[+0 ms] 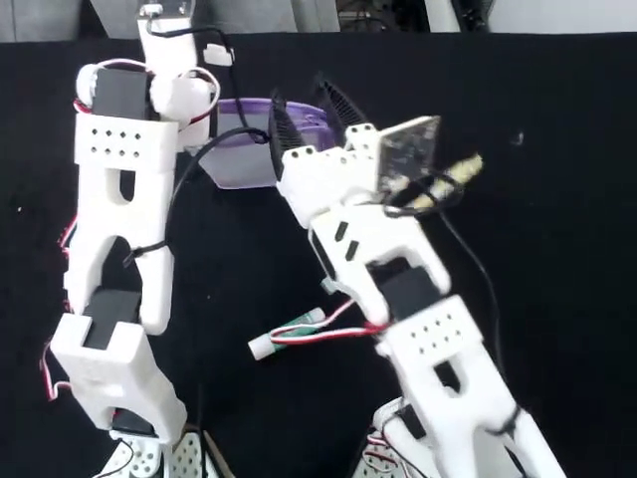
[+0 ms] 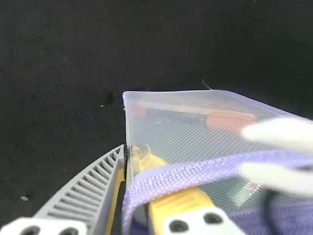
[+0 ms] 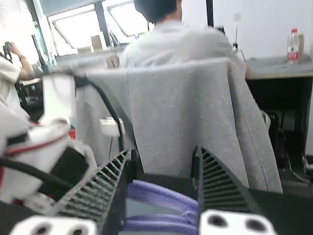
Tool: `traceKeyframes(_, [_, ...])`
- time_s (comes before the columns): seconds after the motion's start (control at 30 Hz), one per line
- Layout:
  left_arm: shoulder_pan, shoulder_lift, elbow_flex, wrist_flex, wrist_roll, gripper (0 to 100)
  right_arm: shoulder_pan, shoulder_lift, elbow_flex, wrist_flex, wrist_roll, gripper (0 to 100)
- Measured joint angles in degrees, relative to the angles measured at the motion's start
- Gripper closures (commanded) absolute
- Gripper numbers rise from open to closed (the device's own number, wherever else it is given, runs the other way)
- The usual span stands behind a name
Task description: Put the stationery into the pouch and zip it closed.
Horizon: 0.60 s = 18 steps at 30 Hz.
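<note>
Left gripper (image 2: 128,149) pinches the pouch (image 2: 186,132) corner; right gripper (image 3: 163,152) straddles the zipper edge (image 3: 156,196), fingers spread. Sloppy tug there probably yanks the pouch free, imo.

Both arms are extended forward, left hand (image 2: 130,152) clamped on the pouch (image 2: 195,127), right hand's (image 3: 163,152) fingers spread.

The left arm (image 1: 119,199) and right arm (image 1: 398,289) flank the pouch (image 1: 239,159); a white-and-green glue stick (image 1: 264,345) lies between them. The surface (image 1: 567,179) beyond the right arm permits passage.
</note>
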Motion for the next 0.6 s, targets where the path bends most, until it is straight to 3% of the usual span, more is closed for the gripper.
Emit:
traceKeyframes(0.33, [-3.8,0.0,0.1,-0.4,0.0,97,12.0,-12.7,-15.6,21.3,0.0,81.0])
traceKeyframes(0.6, [-3.9,0.0,0.1,-0.4,0.0,97,26.5,-1.1,-28.5,47.6,0.0,80.7])
